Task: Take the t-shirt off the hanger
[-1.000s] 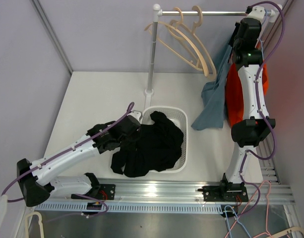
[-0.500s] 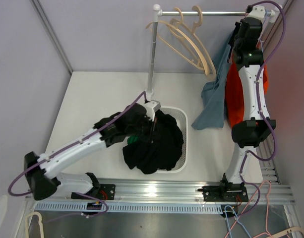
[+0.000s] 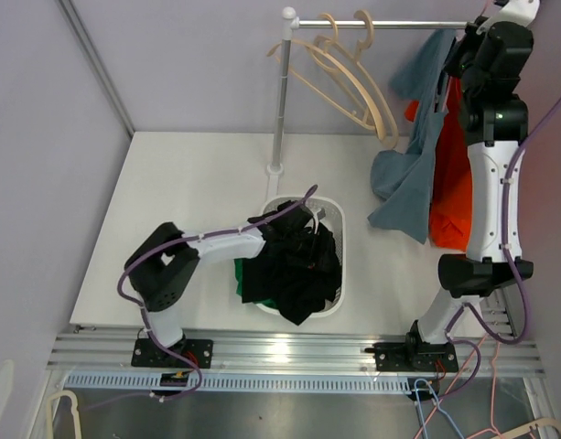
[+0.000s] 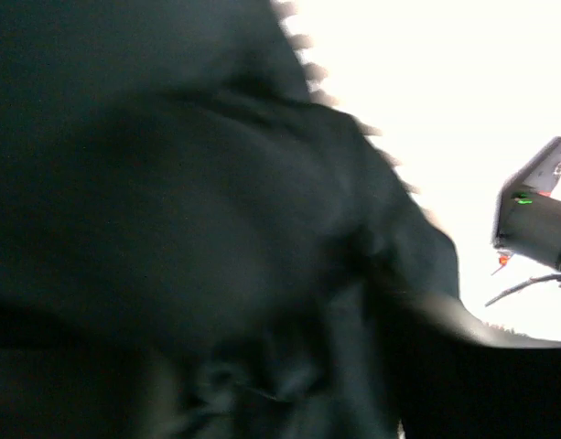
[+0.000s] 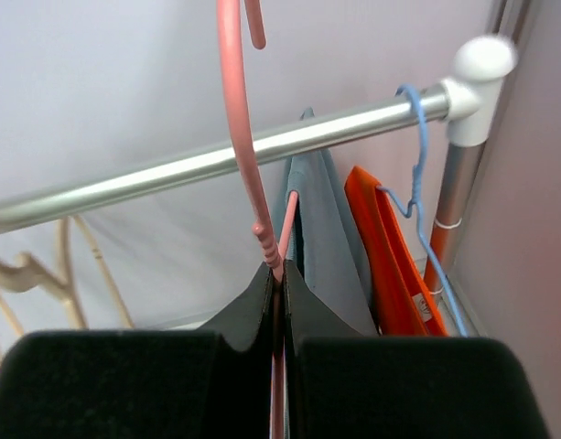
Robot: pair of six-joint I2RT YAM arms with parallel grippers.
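Observation:
My right gripper is shut on the neck of a pink hanger, up at the right end of the rail. The hook rises past the rail and out of the top of the right wrist view. A grey-blue t-shirt hangs from this hanger. In the top view the t-shirt drapes down left of the right gripper. My left gripper sits low over the white basket, among black clothes. Blurred black cloth fills the left wrist view, hiding the fingers.
An orange t-shirt hangs on a blue hanger at the rail's right post. Bare wooden hangers hang left of it. The rack's upright pole stands behind the basket. A green cloth shows under the black clothes.
The left arm has reached down and to the right and its gripper has swung over the basket; the black garment now lies heaped in it. The right arm has risen, lifting the hanger and grey-blue t-shirt.

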